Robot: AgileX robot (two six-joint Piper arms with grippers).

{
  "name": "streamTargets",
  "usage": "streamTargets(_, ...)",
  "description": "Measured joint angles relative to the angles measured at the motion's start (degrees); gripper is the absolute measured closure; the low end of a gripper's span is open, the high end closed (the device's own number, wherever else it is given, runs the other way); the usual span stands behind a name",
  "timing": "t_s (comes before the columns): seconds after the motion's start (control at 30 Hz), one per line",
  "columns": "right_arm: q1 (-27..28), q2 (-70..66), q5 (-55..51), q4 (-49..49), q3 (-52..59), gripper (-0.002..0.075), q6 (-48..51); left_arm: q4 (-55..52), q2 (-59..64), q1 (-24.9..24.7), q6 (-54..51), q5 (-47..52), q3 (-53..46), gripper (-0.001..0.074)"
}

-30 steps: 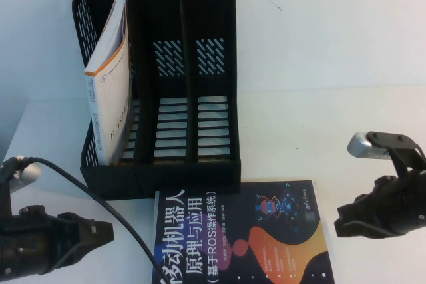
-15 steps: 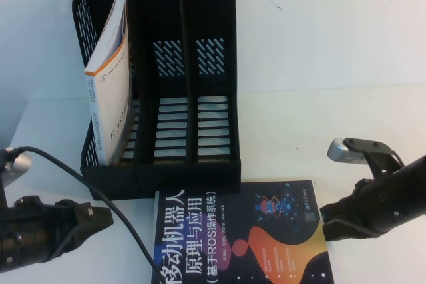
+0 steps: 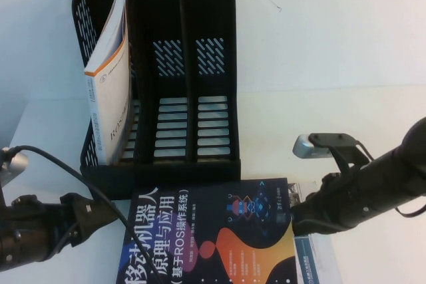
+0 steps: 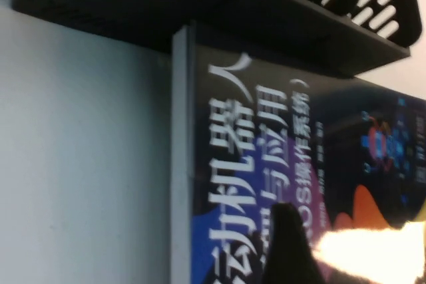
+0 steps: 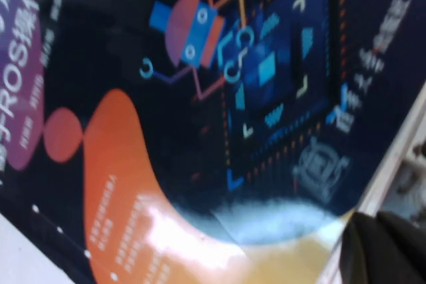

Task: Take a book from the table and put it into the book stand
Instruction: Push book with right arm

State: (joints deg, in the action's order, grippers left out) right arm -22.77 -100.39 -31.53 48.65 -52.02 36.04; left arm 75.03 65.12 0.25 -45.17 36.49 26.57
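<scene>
Book (image 3: 210, 237) lies flat on another book on table (image 3: 346, 58), near edge, just in front of book stand (image 3: 160, 84). Right gripper (image 3: 301, 221) at book's right edge, pushing it left; left gripper (image 3: 100, 214) w/ left edge, likely bracing. Fingers' state: can't tell for either.

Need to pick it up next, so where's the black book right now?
In the high view the black book lies flat on another book on the table, just in front of the book stand, between the left gripper and right gripper.
</scene>
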Motion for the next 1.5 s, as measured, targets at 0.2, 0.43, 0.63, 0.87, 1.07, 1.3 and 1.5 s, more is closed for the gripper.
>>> streamTargets(0.2, 0.00, 1.02, -1.42, -3.16, -3.16, 0.0725, -3.40, -0.47, 0.24, 0.00, 0.52, -4.61, 0.00, 0.0337)
streamTargets(0.43, 1.15, 5.65, -2.29, -18.81, -4.80, 0.0725, -17.99, -2.04, 7.09, 0.46, 0.31, -1.00, 0.04, 0.0378)
streamTargets(0.63, 3.69, 14.04, -4.32, -27.49, -4.80, 0.0725, -24.11, 0.98, 16.86, 5.54, -5.85, 7.69, 0.51, 0.0379)
streamTargets(0.87, 5.22, 24.10, -7.49, -29.74, -4.80, 0.0725, -24.62, 7.45, 25.49, 10.29, -15.31, 17.81, 0.80, 0.0270)
streamTargets(1.07, 5.22, 30.89, -10.66, -30.26, -4.80, 0.0725, -24.84, 8.39, 30.64, 10.41, -18.02, 16.74, 1.77, 0.0248)
streamTargets(1.3, 5.22, 36.42, -14.67, -30.35, -4.80, 0.0726, -25.38, 9.82, 36.02, 10.41, -19.59, 18.68, 4.88, 0.0247)
streamTargets(1.5, 5.22, 32.95, -13.46, -25.65, 0.31, 0.0726, -25.30, 10.84, 40.22, 10.41, -20.34, 21.37, 6.81, 0.0246)
